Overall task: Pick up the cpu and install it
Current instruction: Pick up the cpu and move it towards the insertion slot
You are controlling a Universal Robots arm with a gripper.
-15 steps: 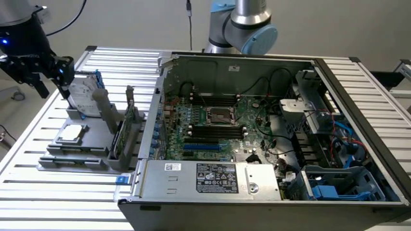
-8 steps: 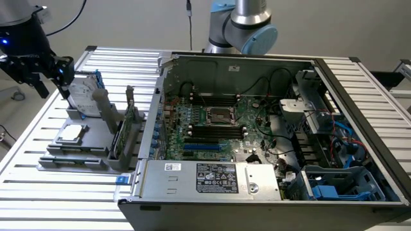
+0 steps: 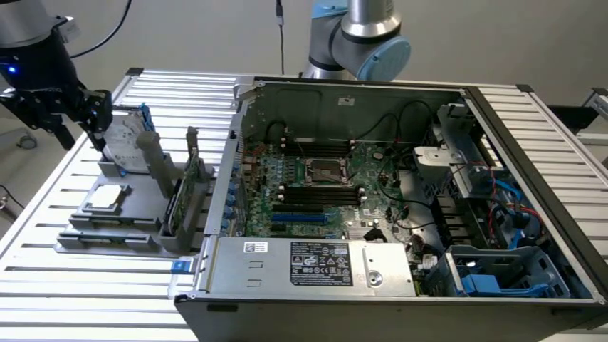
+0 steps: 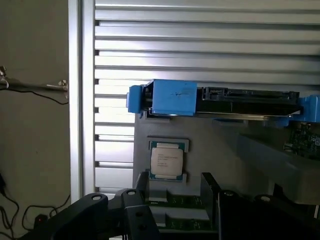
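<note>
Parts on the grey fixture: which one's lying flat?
The cpu, the small square chip with its silver top facing up. The blue-framed hard drive and the green card both stand on edge.

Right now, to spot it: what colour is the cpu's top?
The cpu is dull silver, clearest in the wrist view.

The cpu — silver, square — lies flat on the grey tray.

Silver tubular arm with pale blue joint caps and black jaws.
</note>
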